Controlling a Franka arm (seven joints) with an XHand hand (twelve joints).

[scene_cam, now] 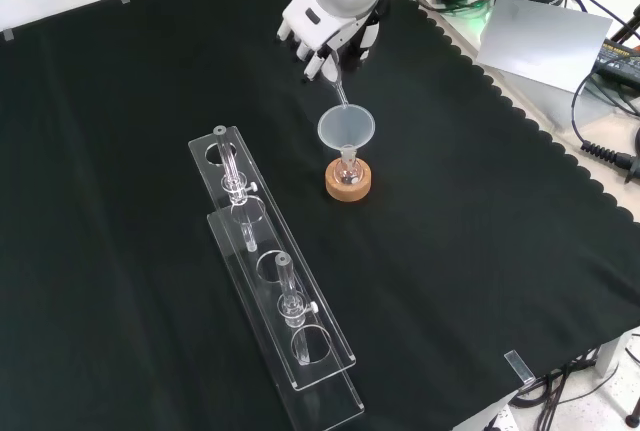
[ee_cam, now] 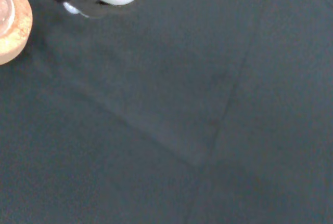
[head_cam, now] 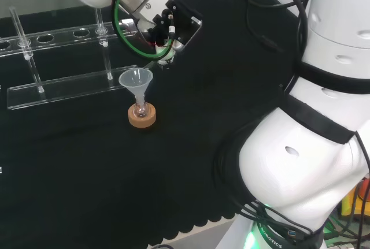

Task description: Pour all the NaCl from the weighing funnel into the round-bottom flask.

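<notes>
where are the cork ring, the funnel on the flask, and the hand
cork ring [scene_cam: 349, 188]: front view, on its front side wall.
funnel [scene_cam: 346, 127]: front view, inside its wide cone.
hand [scene_cam: 322, 37]: front view, on the white back of the hand above the funnel.

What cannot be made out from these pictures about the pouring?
- NaCl: no grains are visible in any view; too small.
- Weighing funnel: clear; the hand covers most of it in the front view.
- Round-bottom flask: its contents are unclear, behind the funnel and cork ring.
</notes>
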